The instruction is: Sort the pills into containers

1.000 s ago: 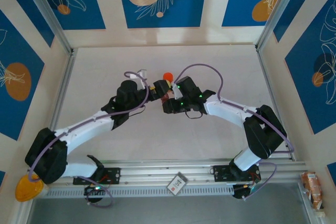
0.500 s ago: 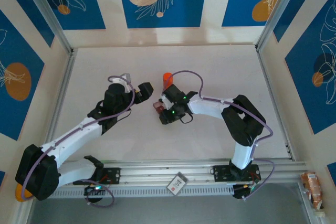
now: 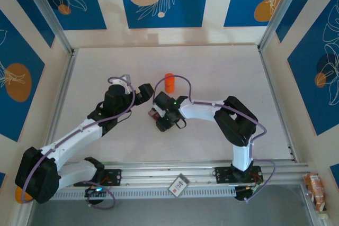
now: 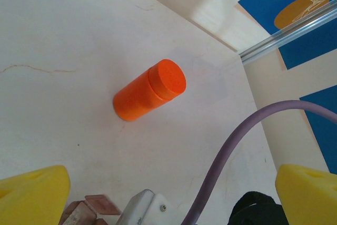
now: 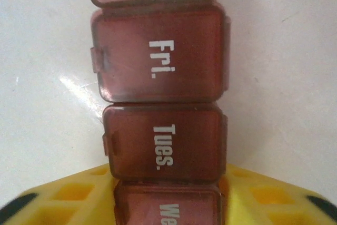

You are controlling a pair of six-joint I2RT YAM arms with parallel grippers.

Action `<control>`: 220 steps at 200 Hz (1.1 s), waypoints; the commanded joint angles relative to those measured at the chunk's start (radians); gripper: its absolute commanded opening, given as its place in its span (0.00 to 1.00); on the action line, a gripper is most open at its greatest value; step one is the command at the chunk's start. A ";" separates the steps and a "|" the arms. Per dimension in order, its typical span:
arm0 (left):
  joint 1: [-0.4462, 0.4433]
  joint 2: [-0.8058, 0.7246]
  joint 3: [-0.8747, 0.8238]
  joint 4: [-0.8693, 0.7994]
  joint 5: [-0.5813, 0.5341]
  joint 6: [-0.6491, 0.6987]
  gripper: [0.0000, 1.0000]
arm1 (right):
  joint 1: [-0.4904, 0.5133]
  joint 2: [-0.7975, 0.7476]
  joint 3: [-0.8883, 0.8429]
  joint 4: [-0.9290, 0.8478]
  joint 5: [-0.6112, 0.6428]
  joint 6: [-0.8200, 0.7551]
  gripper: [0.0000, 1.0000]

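- Your right tool (image 5: 168,204) is closed in narrow on the containers (image 5: 160,56). In the right wrist view, its yellow pads (image 5: 68,196) sit against both sides of the end compartment, the one whose lid begins "We".
- Your left tool (image 4: 168,198) is spread wide and holds nothing. It looks down on the orange bottle (image 4: 150,90), which stands capped on the surface (image 3: 222,67), well apart from that tool.
- The containers lie flat on the surface near its middle, just on the near side of the orange bottle. The strip runs straight away from the right tool, with "Tues." next and "Fri." beyond. A paler section at the top edge is cut off, and I cannot read it.
- Expect the strip to be light, stiff and smooth-sided. It will likely slide or pivot on the surface instead of resisting, and a grip at one end gives the far end leverage to swing.
- Take hold across the short sides of a compartment and stay clear of the small tabs on the lids (image 5: 97,59), which probably pop open under a stray push.
- Your right arm (image 3: 241,123) is folded hard at the elbow, its forearm reaching back left across the middle and the wrist tipped down.
- Your left arm (image 3: 79,130) stretches diagonally from its base, its tool near the right one.
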 commanded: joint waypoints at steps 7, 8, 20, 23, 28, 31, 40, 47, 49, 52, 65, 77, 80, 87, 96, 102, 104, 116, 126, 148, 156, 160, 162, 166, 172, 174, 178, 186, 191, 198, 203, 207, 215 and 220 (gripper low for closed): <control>0.010 -0.031 -0.013 0.008 0.003 0.016 1.00 | 0.002 0.031 -0.002 -0.059 0.043 -0.009 0.62; 0.010 -0.031 -0.015 0.008 0.003 0.017 1.00 | 0.002 0.030 -0.002 -0.059 0.044 -0.008 0.62; 0.011 -0.031 -0.013 0.010 0.003 0.017 1.00 | -0.001 0.031 -0.003 -0.064 0.058 -0.004 0.68; 0.011 -0.031 -0.013 0.010 0.005 0.016 1.00 | -0.002 0.030 -0.001 -0.066 0.061 -0.004 0.69; 0.012 -0.031 -0.013 0.012 0.005 0.015 1.00 | -0.001 0.030 -0.001 -0.069 0.068 -0.002 0.70; 0.011 -0.030 -0.011 0.012 0.005 0.015 1.00 | -0.003 0.030 -0.001 -0.071 0.072 0.000 0.71; 0.011 -0.029 -0.010 0.012 0.006 0.015 1.00 | -0.007 0.029 0.000 -0.077 0.089 0.005 0.72; 0.012 -0.028 -0.009 0.011 0.008 0.016 1.00 | -0.012 0.027 -0.001 -0.082 0.100 0.009 0.73; 0.012 -0.028 -0.008 0.012 0.008 0.016 1.00 | -0.013 0.026 -0.001 -0.082 0.102 0.011 0.73; 0.011 -0.028 -0.008 0.012 0.009 0.015 1.00 | -0.017 0.024 -0.002 -0.083 0.105 0.013 0.73; 0.012 -0.028 -0.005 0.011 0.009 0.016 1.00 | -0.036 0.017 -0.008 -0.089 0.116 0.024 0.73; 0.011 -0.028 -0.004 0.010 0.009 0.018 1.00 | -0.058 0.007 -0.014 -0.095 0.127 0.034 0.73; 0.012 -0.027 -0.004 0.011 0.009 0.018 1.00 | -0.064 0.005 -0.016 -0.097 0.127 0.037 0.73; 0.012 -0.028 -0.003 0.011 0.011 0.018 1.00 | -0.076 -0.001 -0.019 -0.101 0.127 0.042 0.73; 0.011 -0.027 -0.002 0.009 0.011 0.019 1.00 | -0.097 -0.009 -0.022 -0.106 0.127 0.047 0.73; 0.012 -0.027 -0.002 0.009 0.010 0.020 1.00 | -0.107 -0.015 -0.023 -0.109 0.127 0.051 0.73; 0.011 -0.026 -0.002 0.009 0.009 0.020 1.00 | -0.111 -0.017 -0.023 -0.110 0.127 0.052 0.73; 0.011 -0.025 -0.003 0.011 0.010 0.021 1.00 | -0.136 -0.023 -0.020 -0.117 0.128 0.065 0.73; 0.012 -0.022 -0.004 0.015 0.010 0.018 1.00 | -0.153 -0.026 -0.012 -0.126 0.129 0.080 0.74; 0.011 -0.017 -0.007 0.017 0.011 0.018 1.00 | -0.177 -0.025 0.003 -0.139 0.124 0.107 0.75; 0.012 -0.018 -0.008 0.017 0.012 0.020 1.00 | -0.176 -0.027 0.007 -0.143 0.115 0.108 0.75; 0.012 -0.018 -0.008 0.015 0.011 0.021 1.00 | -0.175 -0.032 0.009 -0.144 0.113 0.110 0.75; 0.012 -0.018 -0.008 0.015 0.011 0.022 1.00 | -0.175 -0.034 0.008 -0.144 0.111 0.112 0.75; 0.013 -0.018 -0.009 0.014 0.011 0.022 1.00 | -0.174 -0.041 0.006 -0.145 0.107 0.114 0.75; 0.012 -0.020 -0.010 0.012 0.011 0.025 1.00 | -0.174 -0.050 0.003 -0.145 0.099 0.120 0.75; 0.012 -0.020 -0.011 0.011 0.012 0.026 1.00 | -0.174 -0.054 0.002 -0.146 0.096 0.122 0.75; 0.012 -0.021 -0.011 0.011 0.013 0.027 1.00 | -0.176 -0.062 -0.001 -0.146 0.087 0.127 0.75; 0.013 -0.022 -0.013 0.008 0.013 0.029 1.00 | -0.181 -0.080 -0.009 -0.144 0.071 0.138 0.75; 0.014 -0.022 -0.014 0.008 0.014 0.032 1.00 | -0.185 -0.092 -0.015 -0.140 0.060 0.144 0.75; 0.014 -0.021 -0.016 0.004 0.016 0.035 1.00 | -0.191 -0.111 -0.025 -0.134 0.041 0.152 0.75; 0.015 -0.021 -0.017 0.001 0.017 0.038 1.00 | -0.197 -0.124 -0.032 -0.129 0.026 0.159 0.75; 0.016 -0.020 -0.016 -0.003 0.017 0.040 1.00 | -0.204 -0.134 -0.037 -0.125 0.013 0.167 0.75; 0.018 -0.020 -0.016 -0.010 0.019 0.045 1.00 | -0.220 -0.153 -0.048 -0.113 -0.019 0.182 0.75; 0.020 -0.019 -0.014 -0.014 0.021 0.048 1.00 | -0.231 -0.166 -0.057 -0.101 -0.043 0.192 0.75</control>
